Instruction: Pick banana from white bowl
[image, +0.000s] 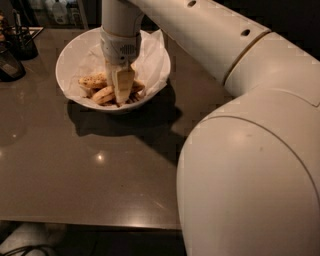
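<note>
The white bowl (67, 60) stands at the back left of the dark table, lined with crumpled white paper (150, 55). Several bananas lie in it: a smoother yellow-tan banana (104, 94) at the front and a brown-speckled banana (92, 81) behind it. My gripper (121, 97) reaches straight down into the bowl, its tips among the bananas, right beside the smoother banana. The gripper hides part of the bananas to the right.
Dark containers (12, 47) stand at the table's far left edge. My large white arm (250, 150) fills the right half of the view. The table's front edge (90, 222) runs along the bottom, with floor and cables below it.
</note>
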